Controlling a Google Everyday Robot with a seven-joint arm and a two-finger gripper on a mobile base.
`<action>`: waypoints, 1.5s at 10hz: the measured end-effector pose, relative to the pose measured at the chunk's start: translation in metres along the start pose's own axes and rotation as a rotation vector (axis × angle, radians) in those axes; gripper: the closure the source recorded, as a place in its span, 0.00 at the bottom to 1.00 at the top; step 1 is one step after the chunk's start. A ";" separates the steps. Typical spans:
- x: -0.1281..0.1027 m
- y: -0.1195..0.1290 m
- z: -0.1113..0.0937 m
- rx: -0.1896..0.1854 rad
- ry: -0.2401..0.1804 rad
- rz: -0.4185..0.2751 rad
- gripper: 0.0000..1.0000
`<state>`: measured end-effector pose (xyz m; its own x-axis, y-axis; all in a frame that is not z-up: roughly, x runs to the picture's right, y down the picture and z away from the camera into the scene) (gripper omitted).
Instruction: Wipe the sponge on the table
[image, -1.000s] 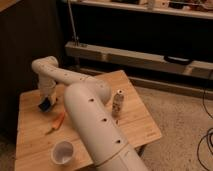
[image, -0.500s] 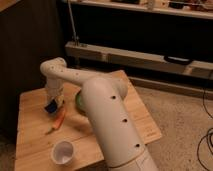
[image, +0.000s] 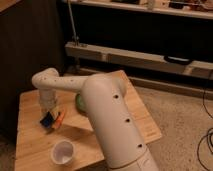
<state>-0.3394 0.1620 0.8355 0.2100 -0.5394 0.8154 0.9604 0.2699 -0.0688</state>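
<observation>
The sponge (image: 46, 120), a small dark blue block with a yellowish edge, rests on the left part of the table (image: 35, 145), a low table with a light plank top. My gripper (image: 50, 114) comes down from the white arm onto the sponge and is shut on it, pressing it against the wood. The arm's thick white links cover the middle of the table.
A small orange piece (image: 60, 119) lies just right of the sponge. A white cup (image: 62, 152) stands near the front edge. A green object (image: 78, 102) is partly hidden behind the arm. A long pale shelf (image: 135, 55) runs behind; cables (image: 205, 145) lie on the floor at the right.
The gripper has slid the sponge toward the front of the table, close to the orange piece. The arm's elbow has swung right and nearer the camera.
</observation>
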 end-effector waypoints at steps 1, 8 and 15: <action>-0.007 -0.009 -0.001 0.008 -0.004 -0.027 0.50; -0.007 -0.102 0.004 0.025 -0.018 -0.148 0.50; 0.065 -0.080 -0.019 0.047 0.006 0.005 0.50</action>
<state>-0.3990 0.0900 0.8833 0.2161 -0.5428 0.8116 0.9498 0.3096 -0.0458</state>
